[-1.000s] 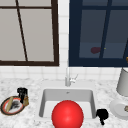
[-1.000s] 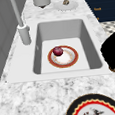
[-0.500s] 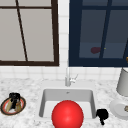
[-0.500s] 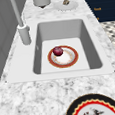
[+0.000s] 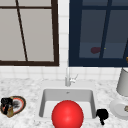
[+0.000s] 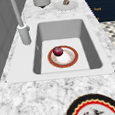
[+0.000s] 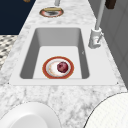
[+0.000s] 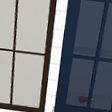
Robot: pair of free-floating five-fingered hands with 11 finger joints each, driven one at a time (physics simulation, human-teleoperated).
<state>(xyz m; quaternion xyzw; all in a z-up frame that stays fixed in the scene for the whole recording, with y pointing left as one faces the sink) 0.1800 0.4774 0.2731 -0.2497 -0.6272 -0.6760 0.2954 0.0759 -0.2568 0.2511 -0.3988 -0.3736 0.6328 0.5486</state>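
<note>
My left hand (image 5: 6, 103) hovers over the left part of a red-rimmed plate (image 5: 19, 105) on the left counter, with a small brown-gold thing (image 5: 10, 113) just under it. That plate (image 7: 51, 12) lies beyond the sink in the right side view. My right hand (image 5: 102, 114) hangs at the sink's front right corner, touching nothing that I can see. A large red ball shape (image 5: 67, 115) covers the sink's front. In the basin, a dark red apple (image 6: 58, 51) rests on an orange-rimmed plate (image 6: 66, 58), also seen from the right as apple (image 7: 62, 67) and plate (image 7: 50, 68).
The faucet (image 5: 67, 77) stands behind the white sink (image 5: 67, 86). On the right counter a white plate (image 5: 117, 108) carries a small brown item (image 6: 66, 2), and a grey canister (image 5: 123, 82) stands behind it. Glass-doored cabinets fill the wall above.
My left hand has drifted a little to the left over the red-rimmed plate. The right hand, apple and sink plate have not moved.
</note>
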